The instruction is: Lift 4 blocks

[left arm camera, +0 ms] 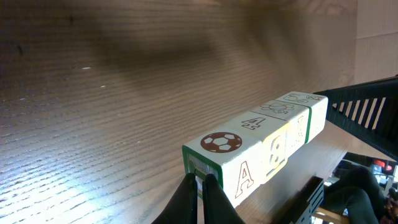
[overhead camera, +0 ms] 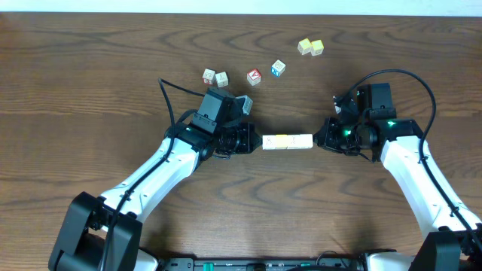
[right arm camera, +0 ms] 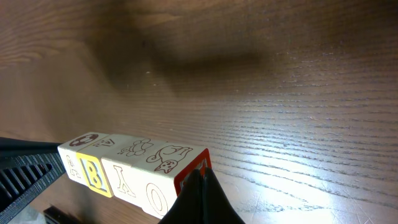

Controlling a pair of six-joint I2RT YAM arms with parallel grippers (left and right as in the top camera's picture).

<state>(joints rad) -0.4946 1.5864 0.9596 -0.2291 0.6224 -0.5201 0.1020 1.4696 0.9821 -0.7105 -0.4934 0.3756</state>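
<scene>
Shut: left pincer, right pincer; each touches blocks.

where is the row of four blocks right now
In the overhead view the row of four blocks is at mid-table, pressed end to end between the left gripper and the right gripper.

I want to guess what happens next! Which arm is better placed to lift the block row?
Neither alone, I think. The left gripper is shut against one end of the row of four blocks, the right gripper shut against the other. Squeezing together, both look equally ready.
</scene>
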